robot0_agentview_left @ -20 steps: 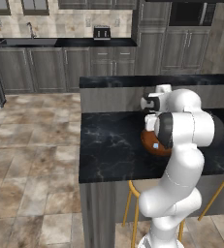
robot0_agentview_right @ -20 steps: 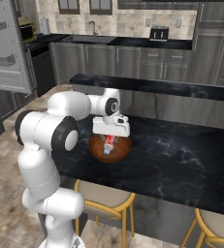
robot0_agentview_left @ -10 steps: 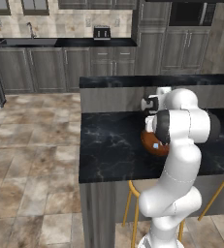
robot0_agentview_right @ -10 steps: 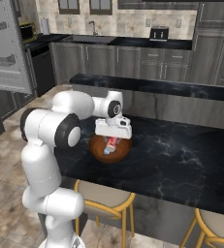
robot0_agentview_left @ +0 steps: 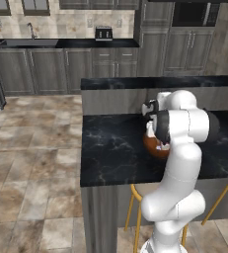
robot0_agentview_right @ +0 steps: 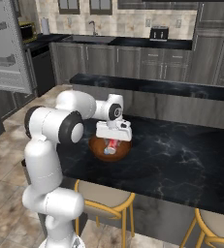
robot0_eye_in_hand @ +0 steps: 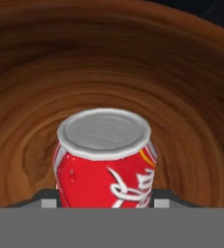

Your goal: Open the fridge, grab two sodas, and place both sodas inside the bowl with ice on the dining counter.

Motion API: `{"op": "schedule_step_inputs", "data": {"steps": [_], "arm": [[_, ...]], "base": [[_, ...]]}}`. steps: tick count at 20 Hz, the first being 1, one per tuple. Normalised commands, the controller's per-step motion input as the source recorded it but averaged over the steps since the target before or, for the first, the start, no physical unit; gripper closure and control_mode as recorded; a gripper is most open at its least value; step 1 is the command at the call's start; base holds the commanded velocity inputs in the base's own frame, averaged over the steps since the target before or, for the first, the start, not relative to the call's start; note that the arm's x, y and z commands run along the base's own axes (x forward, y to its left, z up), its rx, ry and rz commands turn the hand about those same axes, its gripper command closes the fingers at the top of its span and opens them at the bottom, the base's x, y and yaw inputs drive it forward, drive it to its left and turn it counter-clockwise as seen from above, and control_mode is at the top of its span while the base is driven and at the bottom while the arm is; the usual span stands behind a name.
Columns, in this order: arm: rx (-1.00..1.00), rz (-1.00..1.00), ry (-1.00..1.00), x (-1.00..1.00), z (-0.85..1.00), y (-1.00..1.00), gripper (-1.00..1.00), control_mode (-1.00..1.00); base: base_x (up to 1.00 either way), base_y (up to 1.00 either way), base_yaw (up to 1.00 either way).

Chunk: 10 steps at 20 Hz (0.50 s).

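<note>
Red soda can [robot0_eye_in_hand: 105, 162] — white swirl script, unreadable — over bowl [robot0_eye_in_hand: 108, 63].

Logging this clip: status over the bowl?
Gripper shut on soda can, low inside wooden bowl on dining counter. Nothing in the way.

Hidden and cropped parts at the dining counter [robot0_agentview_right: 181, 160]

The arm covers most of the bowl [robot0_agentview_left: 155, 147]; the soda can [robot0_eye_in_hand: 106, 160] is cut off below, hiding the fingertips' contact.
</note>
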Motion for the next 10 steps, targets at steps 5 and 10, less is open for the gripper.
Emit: {"op": "schedule_step_inputs", "data": {"steps": [5,10], "arm": [[0.00,0.00,0.03,0.16,-0.17,0.00,1.00,-1.00],[0.00,0.00,0.02,0.07,-0.19,0.00,-1.00,-1.00]], "base": [[0.00,0.00,0.00],[0.00,0.00,0.00]]}}
